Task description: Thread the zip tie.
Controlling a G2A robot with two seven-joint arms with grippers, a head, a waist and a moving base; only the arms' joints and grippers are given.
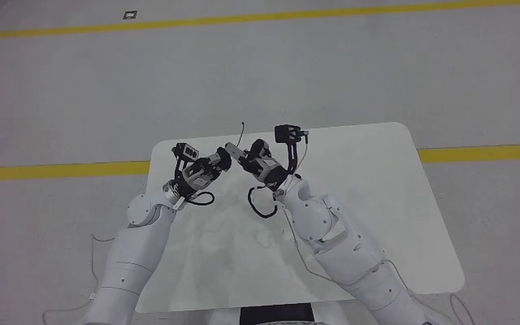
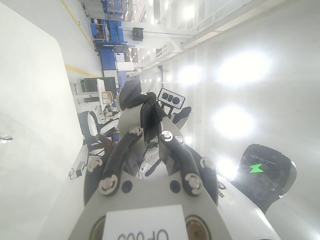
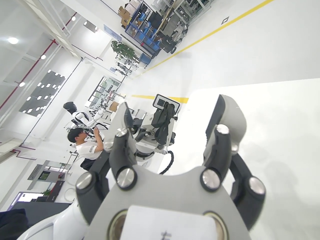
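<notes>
A thin black zip tie (image 1: 242,130) sticks up over the white table (image 1: 366,179), between my two grippers near the table's far edge. My left gripper (image 1: 221,158) is shut, and the tie rises from its tips; in the left wrist view its fingers (image 2: 130,93) are pressed together and hide the tie. My right gripper (image 1: 253,153) faces it from close by. In the right wrist view that gripper (image 3: 173,106) stands wide open with nothing between its fingers, and the left gripper (image 3: 163,121) shows just beyond them.
Both grippers hang above the table's far-left part. The table's rounded far edge (image 3: 200,89) lies just past them. Bare tabletop stretches to the right (image 1: 382,227) and toward the near side.
</notes>
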